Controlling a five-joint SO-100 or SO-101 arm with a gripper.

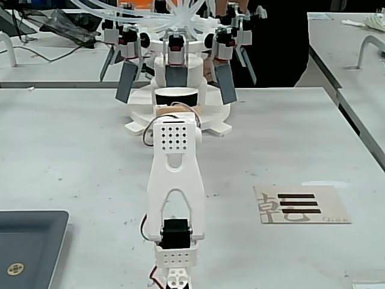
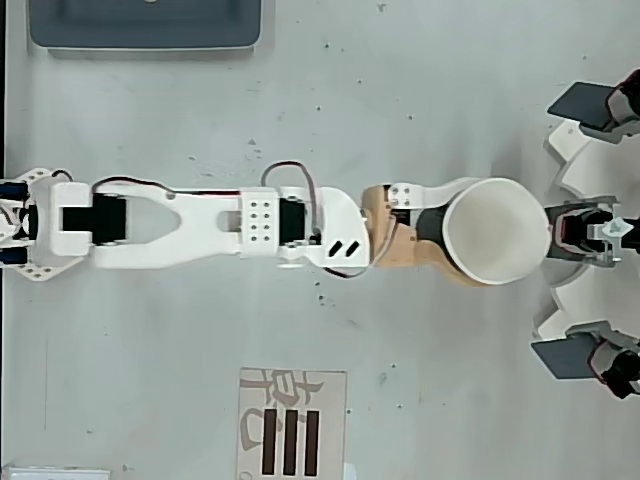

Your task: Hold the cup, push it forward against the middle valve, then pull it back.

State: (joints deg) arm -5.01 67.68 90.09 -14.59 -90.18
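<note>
At the desk's [image 1: 72,150] far end, one small round white cup [image 2: 497,230] sits gripped between the arm's jaws, pressed up to the flat grey middle valve [image 1: 175,76]. Two slanted grey plates [image 1: 127,81] flank it. From the fixed view the wrist block [image 1: 174,137] hides the jaws.

A pale grey, speckled tabletop [image 1: 72,150] carries everything. At its far edge in the fixed view stands the white round dispenser base [image 1: 135,117]. A dark grey tray [image 1: 27,244] lies at the near left corner. A beige card [image 1: 301,205] with three black bars lies towards the near right side. The arm's base [image 2: 40,225] seems to rest at the near edge.
</note>
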